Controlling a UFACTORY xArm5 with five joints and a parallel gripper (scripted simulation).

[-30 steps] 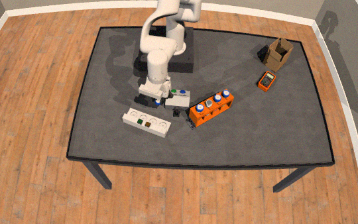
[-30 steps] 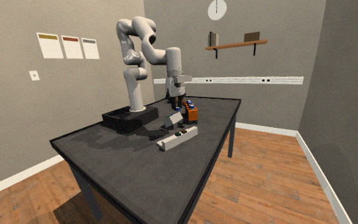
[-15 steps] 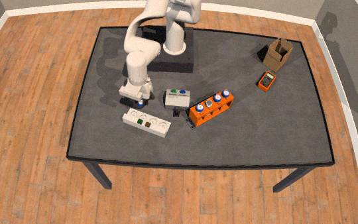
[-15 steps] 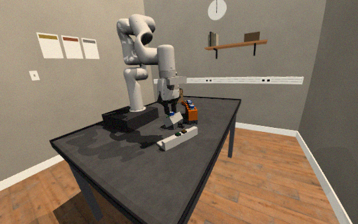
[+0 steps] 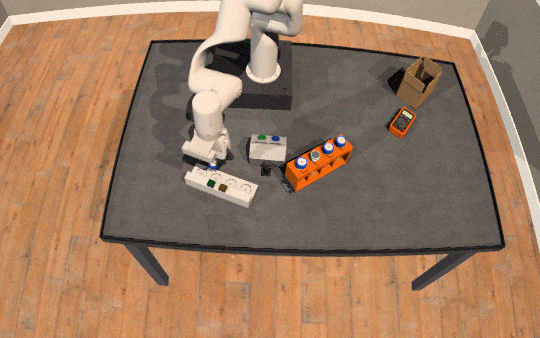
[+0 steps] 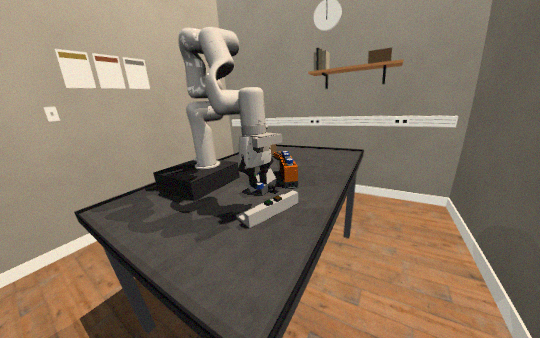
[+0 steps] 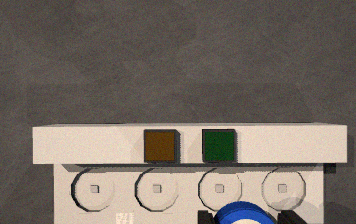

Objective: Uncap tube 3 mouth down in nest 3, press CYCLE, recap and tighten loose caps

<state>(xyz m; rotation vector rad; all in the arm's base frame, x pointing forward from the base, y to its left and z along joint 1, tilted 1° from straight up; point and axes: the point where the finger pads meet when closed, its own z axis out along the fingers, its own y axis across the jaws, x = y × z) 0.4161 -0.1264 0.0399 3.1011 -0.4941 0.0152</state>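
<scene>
My gripper (image 5: 212, 165) is shut on a blue cap (image 7: 241, 215) and holds it just above the white cap tray (image 5: 221, 186). In the wrist view the cap sits at the bottom edge, between the third nest (image 7: 218, 188) and the fourth nest (image 7: 282, 188) from the left. All nests look empty. The amber lamp (image 7: 160, 145) and green lamp (image 7: 218, 145) are both dark. The orange tube rack (image 5: 318, 162) holds three tubes with blue caps and one uncapped tube (image 5: 315, 156). The gripper also shows in the exterior view (image 6: 260, 189), over the tray (image 6: 268, 207).
The grey key housing (image 5: 268, 147) with the green key (image 5: 261, 137) and the blue key (image 5: 275, 138) stands between tray and rack. A small black part (image 5: 266, 170) lies beside it. A cardboard box (image 5: 419, 81) and an orange multimeter (image 5: 402, 122) are at the far right.
</scene>
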